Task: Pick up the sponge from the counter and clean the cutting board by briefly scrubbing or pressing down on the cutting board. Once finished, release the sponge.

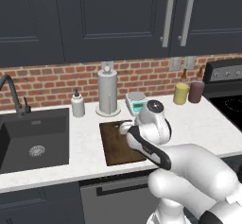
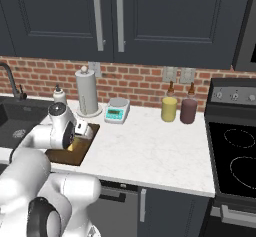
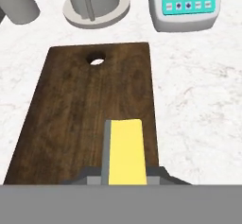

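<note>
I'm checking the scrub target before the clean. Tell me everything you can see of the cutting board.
The cutting board is a dark brown rectangle with visible wood grain and a small round hole near its far short edge. It lies flat on the white counter, right of the sink, in front of the paper towel holder and the scale. The hand holds the yellow sponge over its near right part.

- Cutting board (image 3: pixel 85 109) lies on the worktop (image 3: pixel 198 105), right of the sink (image 1: pixel 33 138)
- Sponge (image 3: pixel 125 152) over the board's near part; scale (image 3: pixel 185 3) and paper-towel holder (image 3: pixel 94 3) behind the board
</note>
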{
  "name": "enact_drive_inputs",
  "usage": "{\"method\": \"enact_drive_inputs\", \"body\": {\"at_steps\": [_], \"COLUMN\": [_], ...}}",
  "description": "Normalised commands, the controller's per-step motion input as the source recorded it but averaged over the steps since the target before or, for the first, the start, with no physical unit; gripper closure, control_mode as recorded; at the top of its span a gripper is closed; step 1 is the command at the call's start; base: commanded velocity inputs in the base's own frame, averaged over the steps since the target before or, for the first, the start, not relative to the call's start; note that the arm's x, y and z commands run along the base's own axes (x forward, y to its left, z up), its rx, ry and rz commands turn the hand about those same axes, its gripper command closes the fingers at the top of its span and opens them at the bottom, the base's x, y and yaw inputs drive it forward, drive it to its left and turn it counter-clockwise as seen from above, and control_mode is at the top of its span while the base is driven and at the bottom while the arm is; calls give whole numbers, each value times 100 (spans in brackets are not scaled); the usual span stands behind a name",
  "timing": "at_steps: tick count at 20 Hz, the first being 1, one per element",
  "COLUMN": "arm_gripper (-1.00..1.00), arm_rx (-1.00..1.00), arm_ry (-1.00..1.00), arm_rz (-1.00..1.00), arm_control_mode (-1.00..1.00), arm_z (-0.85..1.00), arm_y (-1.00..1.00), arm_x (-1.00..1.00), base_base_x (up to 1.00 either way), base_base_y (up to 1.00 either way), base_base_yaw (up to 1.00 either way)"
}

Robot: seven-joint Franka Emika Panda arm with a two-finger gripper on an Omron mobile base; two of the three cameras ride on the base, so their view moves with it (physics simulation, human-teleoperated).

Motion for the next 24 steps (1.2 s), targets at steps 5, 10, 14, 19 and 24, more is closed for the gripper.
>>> {"method": "enact_drive_inputs", "body": {"at_steps": [5, 10, 14, 19, 24], "arm_gripper": [100, 100, 100, 100, 100], "arm_rx": [-8, -1, 0, 0, 0], "arm_ry": [0, -5, -17, -18, -14], "arm_rz": [0, 0, 0, 0, 0], "arm_control_mode": [-100, -100, -100, -100, -100], "arm_z": [-46, -35, -32, -10, 0], "arm_y": [18, 43, 61, 55, 34], "arm_x": [-8, 6, 25, 22, 19], "base_base_x": [0, 0, 0, 0, 0], "base_base_y": [0, 0, 0, 0, 0], "base_base_yaw": [0, 0, 0, 0, 0]}}
